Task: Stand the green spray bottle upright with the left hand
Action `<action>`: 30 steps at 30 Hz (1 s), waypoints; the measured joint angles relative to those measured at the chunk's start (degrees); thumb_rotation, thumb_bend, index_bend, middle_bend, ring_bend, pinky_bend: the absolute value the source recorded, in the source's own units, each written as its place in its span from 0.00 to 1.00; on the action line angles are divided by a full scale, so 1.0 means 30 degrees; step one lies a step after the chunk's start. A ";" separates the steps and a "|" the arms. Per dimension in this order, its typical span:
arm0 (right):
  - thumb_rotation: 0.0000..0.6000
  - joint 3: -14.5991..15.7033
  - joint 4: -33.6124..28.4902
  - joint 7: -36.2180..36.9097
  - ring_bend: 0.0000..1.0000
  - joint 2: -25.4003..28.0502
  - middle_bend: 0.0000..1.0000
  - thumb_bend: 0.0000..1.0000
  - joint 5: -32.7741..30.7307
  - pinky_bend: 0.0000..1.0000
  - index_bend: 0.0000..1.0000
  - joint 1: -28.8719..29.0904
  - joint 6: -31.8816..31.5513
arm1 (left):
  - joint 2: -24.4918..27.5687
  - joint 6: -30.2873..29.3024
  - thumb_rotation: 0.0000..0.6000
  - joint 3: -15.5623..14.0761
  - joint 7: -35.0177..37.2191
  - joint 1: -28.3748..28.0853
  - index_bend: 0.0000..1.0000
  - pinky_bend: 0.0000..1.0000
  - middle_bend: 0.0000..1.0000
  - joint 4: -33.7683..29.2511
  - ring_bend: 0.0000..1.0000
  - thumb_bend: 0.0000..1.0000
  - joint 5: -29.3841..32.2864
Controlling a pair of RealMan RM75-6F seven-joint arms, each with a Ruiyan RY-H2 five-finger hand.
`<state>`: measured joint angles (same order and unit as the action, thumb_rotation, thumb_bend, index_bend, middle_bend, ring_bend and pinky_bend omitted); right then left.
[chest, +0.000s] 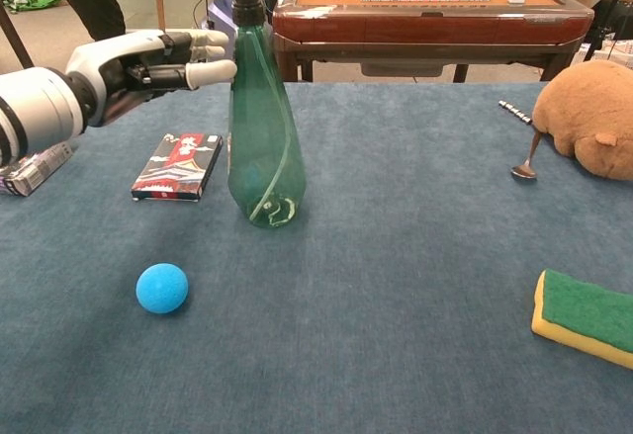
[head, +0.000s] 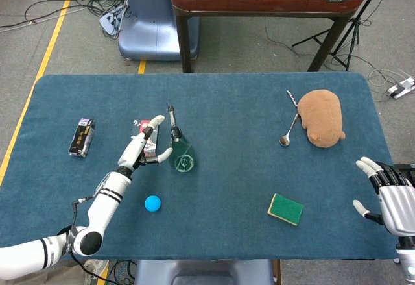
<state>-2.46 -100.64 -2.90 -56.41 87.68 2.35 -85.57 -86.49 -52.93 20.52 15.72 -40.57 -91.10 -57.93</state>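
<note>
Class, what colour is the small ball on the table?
The ball is bright blue, clearest in the chest view.

Open blue felt tabletop right of the upright translucent green plastic spray bottle. Hemmed on its left by a flat printed card box; small blue ball near in front. Well apart: green-and-yellow sponge, metal spoon, brown plush toy.
</note>
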 measured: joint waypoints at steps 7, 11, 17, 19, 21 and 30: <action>1.00 0.0001 0.0052 0.0098 0.12 0.0065 0.18 0.20 -0.0025 0.17 0.19 -0.0041 -0.0067 | 0.1782 0.0735 0.66 -0.0225 0.0827 0.0656 0.00 0.00 0.00 -0.0677 0.00 0.30 -0.0154; 1.00 -0.0027 0.0118 0.0129 0.12 0.0071 0.18 0.20 -0.0094 0.18 0.19 -0.0002 0.0010 | 0.2833 0.0686 0.92 -0.0349 0.2010 0.1486 0.02 0.00 0.00 -0.1003 0.00 0.30 -0.0619; 1.00 -0.0099 0.0241 0.0195 0.12 0.0051 0.18 0.19 -0.0250 0.18 0.19 0.0130 0.0228 | 0.4128 -0.0227 1.00 -0.0911 0.2782 0.2838 0.05 0.00 0.00 -0.1050 0.00 0.30 -0.2068; 1.00 -0.0123 0.0298 0.0202 0.12 0.0018 0.18 0.20 -0.0329 0.18 0.19 0.0204 0.0376 | 0.4340 -0.0958 1.00 -0.1220 0.2597 0.3234 0.07 0.00 0.00 -0.0951 0.00 0.30 -0.2568; 1.00 -0.0139 0.0355 0.0214 0.12 -0.0027 0.18 0.20 -0.0379 0.18 0.19 0.0292 0.0532 | 0.4553 -0.1657 1.00 -0.1563 0.2300 0.3635 0.08 0.00 0.00 -0.0892 0.00 0.30 -0.3133; 1.00 -0.0250 0.0886 0.0857 0.12 -0.0268 0.18 0.25 -0.0591 0.18 0.19 0.0579 0.0957 | 0.5369 -0.4710 1.00 -0.3274 -0.2101 0.5257 0.10 0.00 0.00 -0.0625 0.00 0.30 -0.4998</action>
<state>-3.21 -97.98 -0.33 -57.22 85.91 4.08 -82.70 -70.39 -67.06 10.70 9.41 -24.79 -92.98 -72.92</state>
